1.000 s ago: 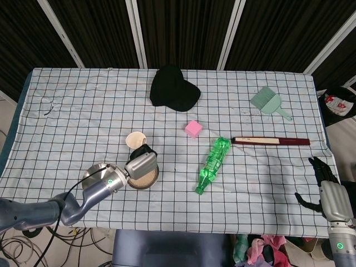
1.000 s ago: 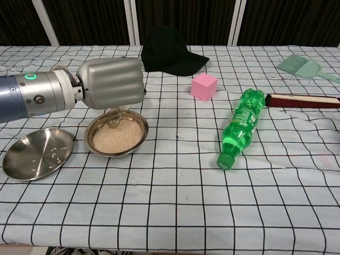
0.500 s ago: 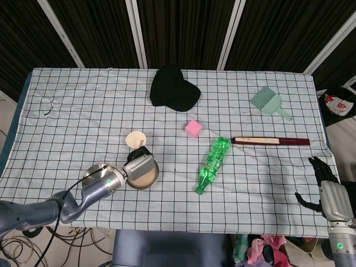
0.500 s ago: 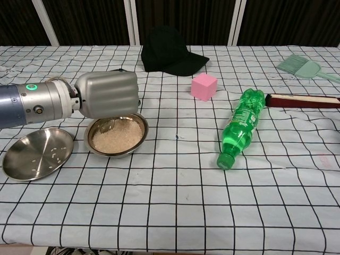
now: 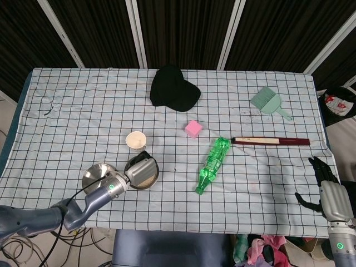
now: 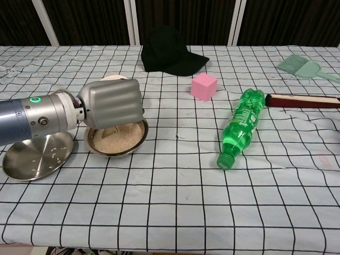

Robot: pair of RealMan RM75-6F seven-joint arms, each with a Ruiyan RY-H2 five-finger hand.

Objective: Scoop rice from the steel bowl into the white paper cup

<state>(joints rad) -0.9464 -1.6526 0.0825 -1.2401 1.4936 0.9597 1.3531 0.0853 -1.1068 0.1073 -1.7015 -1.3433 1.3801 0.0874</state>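
- The round steel bowl point(image 6: 118, 139) holds a bed of white rice point(image 6: 119, 137) and sits on the checked tablecloth point(image 6: 175, 202) near the front left.
- Just left of it, touching or nearly so, a shallow steel plate point(image 6: 33, 156) carries a few stray grains.
- The white paper cup point(image 5: 136, 140) stands upright behind the bowl, mouth up; in the head view its inside looks pale, and I cannot tell whether any rice is in it. In the chest view only its rim point(image 6: 113, 78) peeps above the hand.
- The left hand point(image 6: 111, 102) hangs low over the back-left part of the bowl, its grey back toward the chest camera and its fingers curled under, down at the rice. A bit of something metallic shows beneath it, but I cannot tell what it grips or how.
- The left forearm runs from the front-left table edge toward the bowl, pointing right and slightly away from the robot.
- Compared with a second ago, the left hand has dropped and drawn back toward the robot: then a spoon bowl hung visibly under it above the rice, now the hand covers that spot and the cup stands fully clear in the head view.
- The right hand point(image 5: 325, 186) sits off the table's right edge, dark fingers spread apart and holding nothing, unchanged.
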